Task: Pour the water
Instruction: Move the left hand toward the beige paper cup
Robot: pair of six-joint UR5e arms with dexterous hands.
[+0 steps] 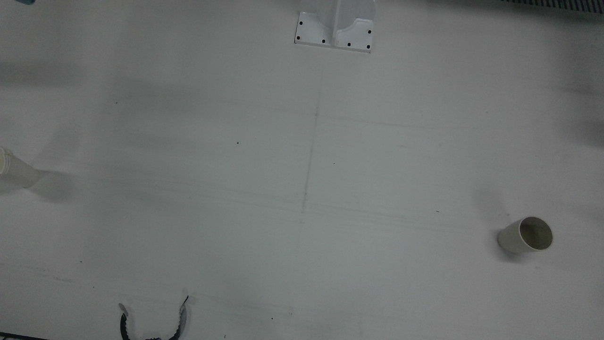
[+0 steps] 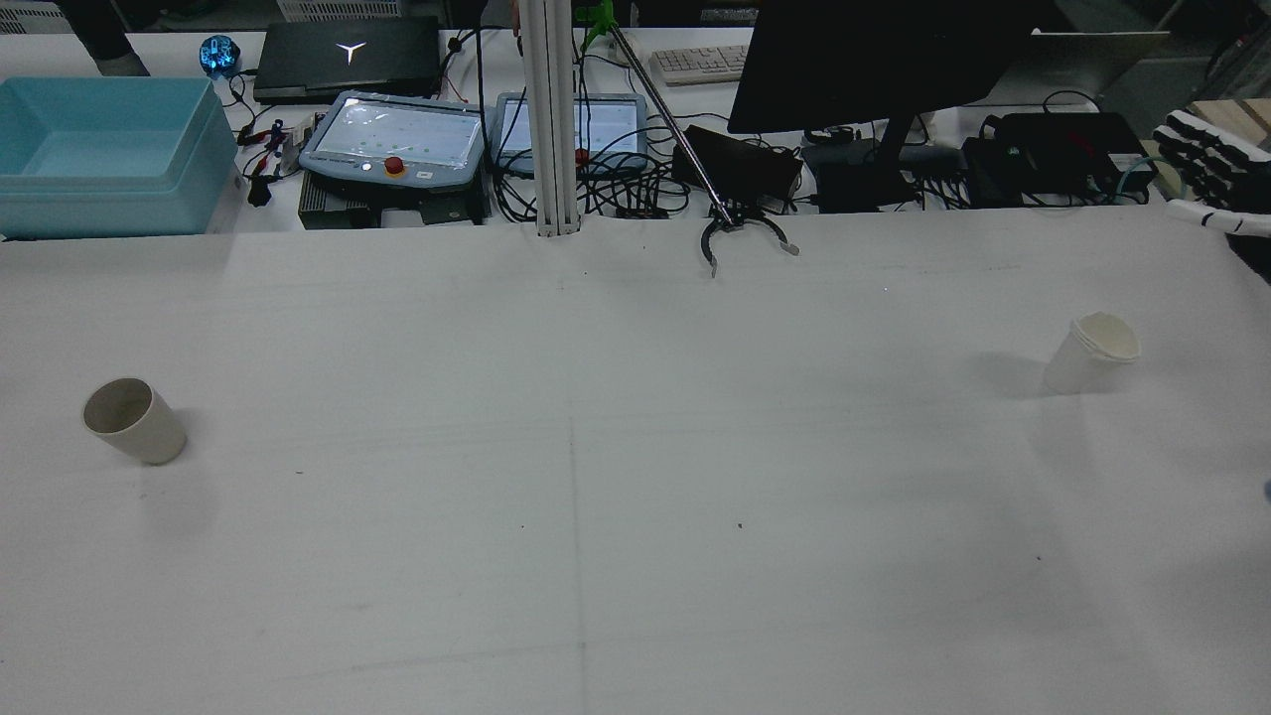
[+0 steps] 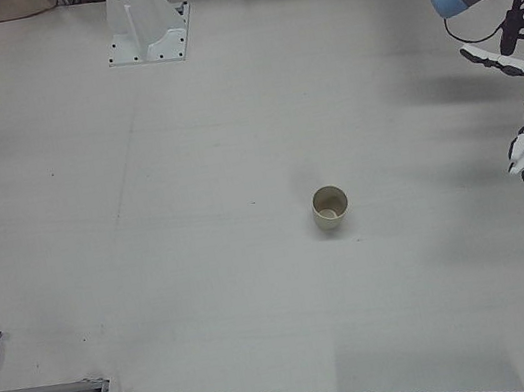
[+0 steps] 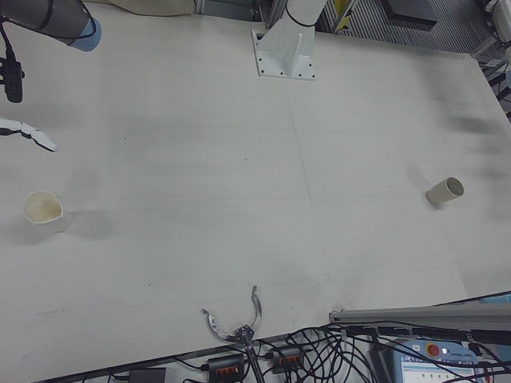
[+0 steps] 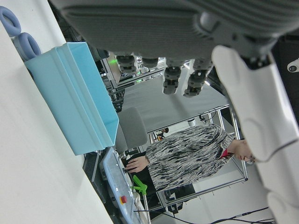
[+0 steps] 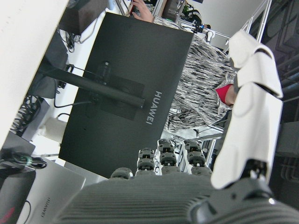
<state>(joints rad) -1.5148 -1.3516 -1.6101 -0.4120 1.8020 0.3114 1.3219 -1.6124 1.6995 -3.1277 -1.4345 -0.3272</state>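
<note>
Beige cup (image 3: 330,209) upright, mouth up; white cup (image 4: 43,208) upright likewise

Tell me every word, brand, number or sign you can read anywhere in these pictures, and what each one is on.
"HUAWEI": on the back of the black flat monitor, right hand view.
"HUAWEI", faint: on the grey laptop's lid below that monitor.
A white Y-shaped logo, no letters: on the closed black laptop, rear view.
The grey touchscreen pendant with the red button shows marks too small to read.
The two paper cups carry no print that I can see.
</note>
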